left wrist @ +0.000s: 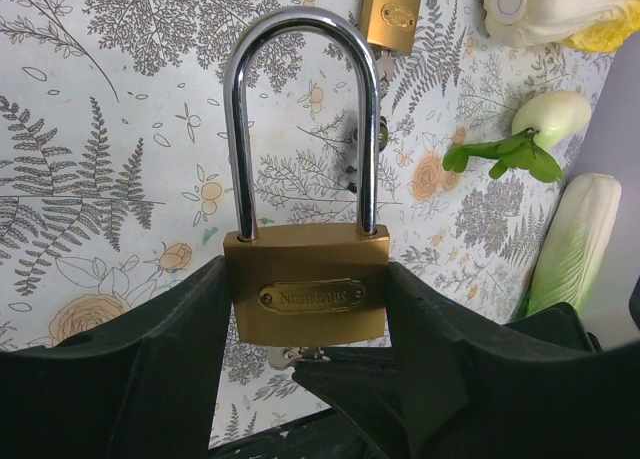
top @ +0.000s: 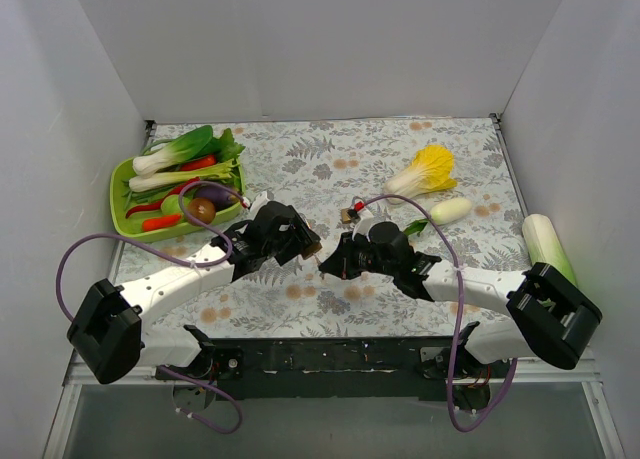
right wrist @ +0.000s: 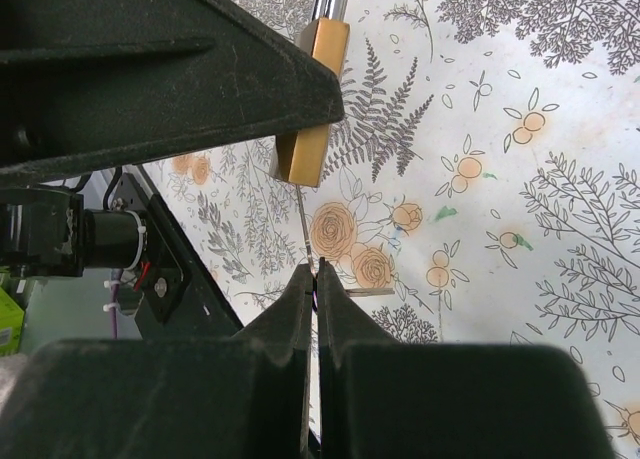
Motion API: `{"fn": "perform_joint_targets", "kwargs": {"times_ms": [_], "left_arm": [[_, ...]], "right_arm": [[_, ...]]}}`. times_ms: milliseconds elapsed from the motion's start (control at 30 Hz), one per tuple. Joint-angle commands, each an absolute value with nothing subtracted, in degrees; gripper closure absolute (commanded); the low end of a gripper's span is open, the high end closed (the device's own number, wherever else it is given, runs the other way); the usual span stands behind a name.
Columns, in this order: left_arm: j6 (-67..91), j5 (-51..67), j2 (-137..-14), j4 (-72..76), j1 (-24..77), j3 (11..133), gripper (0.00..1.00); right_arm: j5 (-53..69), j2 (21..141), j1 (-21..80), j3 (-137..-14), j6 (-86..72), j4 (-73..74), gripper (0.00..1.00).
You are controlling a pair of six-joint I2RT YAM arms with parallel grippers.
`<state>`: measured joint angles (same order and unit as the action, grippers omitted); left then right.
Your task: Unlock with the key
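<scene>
My left gripper [left wrist: 305, 314] is shut on the body of a brass padlock [left wrist: 305, 294] and holds it above the table. Its long silvery shackle [left wrist: 300, 119] is closed and points away from the wrist. My right gripper [right wrist: 316, 271] is shut on the key. The thin metal blade [right wrist: 304, 224] shows, running from the fingertips up to the bottom of the padlock [right wrist: 315, 109]. The key's head is hidden between the fingers. From above, both grippers meet at mid-table, the left gripper [top: 298, 241] facing the right gripper [top: 335, 260].
A second, small brass padlock [top: 350, 215] lies just behind the grippers. A green tray [top: 120, 201] of vegetables stands at the left. A yellow cabbage [top: 428, 171], a white vegetable [top: 450, 211], a green leaf [top: 415, 226] and a long pale vegetable [top: 548, 244] lie at the right.
</scene>
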<state>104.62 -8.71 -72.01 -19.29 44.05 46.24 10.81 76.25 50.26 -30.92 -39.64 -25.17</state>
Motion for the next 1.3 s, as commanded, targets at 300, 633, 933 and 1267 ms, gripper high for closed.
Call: {"fn": "perform_joint_targets", "kwargs": {"times_ms": [300, 633, 933, 1267], "left_arm": [[107.0, -11.0, -69.6, -15.5, 47.1, 45.2, 1.0], [107.3, -12.1, -71.4, -14.2, 49.2, 45.1, 1.0], [106.6, -12.7, -71.7, -13.3, 50.6, 44.3, 1.0], [104.5, -13.6, -71.6, -11.3, 52.1, 43.4, 1.0]], "right_arm": [[7.2, 77.7, 49.6, -35.4, -40.2, -30.3, 0.99], [6.9, 79.2, 49.7, -36.5, -39.4, -30.9, 0.99], [6.0, 79.2, 49.5, -37.0, -38.5, -30.6, 0.99], [4.8, 78.4, 49.0, -37.0, -38.0, -30.1, 0.99]]}}
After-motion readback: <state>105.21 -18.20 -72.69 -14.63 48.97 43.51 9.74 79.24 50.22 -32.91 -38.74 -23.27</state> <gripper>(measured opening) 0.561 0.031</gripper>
